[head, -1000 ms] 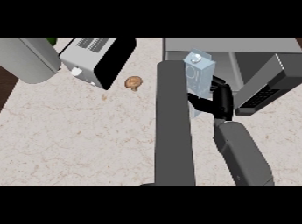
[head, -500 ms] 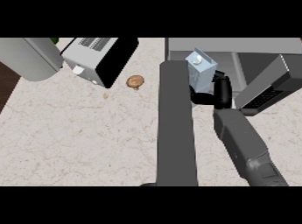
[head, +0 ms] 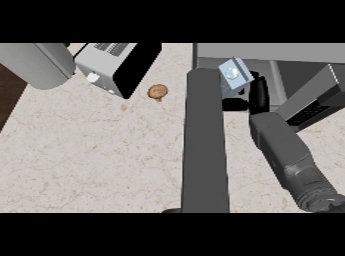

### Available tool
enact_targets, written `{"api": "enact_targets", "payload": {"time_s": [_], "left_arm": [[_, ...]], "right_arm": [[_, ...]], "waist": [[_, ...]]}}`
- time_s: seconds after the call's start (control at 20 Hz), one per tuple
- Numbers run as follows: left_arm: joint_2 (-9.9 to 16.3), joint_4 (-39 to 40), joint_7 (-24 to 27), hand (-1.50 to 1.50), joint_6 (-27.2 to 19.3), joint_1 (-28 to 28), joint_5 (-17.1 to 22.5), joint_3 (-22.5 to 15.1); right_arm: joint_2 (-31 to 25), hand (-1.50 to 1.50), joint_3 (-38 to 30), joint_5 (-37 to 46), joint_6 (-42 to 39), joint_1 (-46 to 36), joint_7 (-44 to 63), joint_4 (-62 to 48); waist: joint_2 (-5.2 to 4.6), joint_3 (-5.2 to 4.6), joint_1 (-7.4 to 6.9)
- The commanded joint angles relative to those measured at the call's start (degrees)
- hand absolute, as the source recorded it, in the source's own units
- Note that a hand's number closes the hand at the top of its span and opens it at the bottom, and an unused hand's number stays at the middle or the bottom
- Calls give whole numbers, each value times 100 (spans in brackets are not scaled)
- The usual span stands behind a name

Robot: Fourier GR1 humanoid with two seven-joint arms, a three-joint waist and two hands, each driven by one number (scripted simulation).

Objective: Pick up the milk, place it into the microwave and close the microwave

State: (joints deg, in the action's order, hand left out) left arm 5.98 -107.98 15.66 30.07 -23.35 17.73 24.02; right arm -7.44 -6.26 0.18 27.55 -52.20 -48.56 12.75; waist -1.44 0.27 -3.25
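Milk [head: 232, 75] clasped by right hand [head: 256, 95] at microwave [head: 308, 80] mouth; pale marbled counter [head: 94, 150], toaster [head: 116, 67].

1. Microwave [head: 278, 62] stands at the worktop's [head: 94, 150] far right corner, its door [head: 319, 97] swung open toward the right edge.
2. Milk [head: 234, 75] sits at the microwave's opening, right hand [head: 256, 92] beside it.
3. Toaster [head: 116, 65] stands at the far left.
4. A small round item [head: 158, 91] lies between toaster and microwave.
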Motion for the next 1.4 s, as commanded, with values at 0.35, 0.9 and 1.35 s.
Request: {"api": "enact_targets", "payload": {"time_s": [0.35, 0.9, 1.35], "left_arm": [[197, 517, 199, -150, 78, 408, -77, 130], [169, 594, 74, -150, -14, 664, -217, -20], [149, 530, -64, -150, 32, 733, -191, -162]], "right_arm": [[84, 150, 119, 503, 2071, -774, 490, -610], [-539, 150, -284, 282, 1776, -460, 357, -707], [-819, 150, -267, 380, 1970, -411, 677, -994]], "waist": [[-65, -20, -205], [-166, -1, -257], [-214, 8, -418]]}}
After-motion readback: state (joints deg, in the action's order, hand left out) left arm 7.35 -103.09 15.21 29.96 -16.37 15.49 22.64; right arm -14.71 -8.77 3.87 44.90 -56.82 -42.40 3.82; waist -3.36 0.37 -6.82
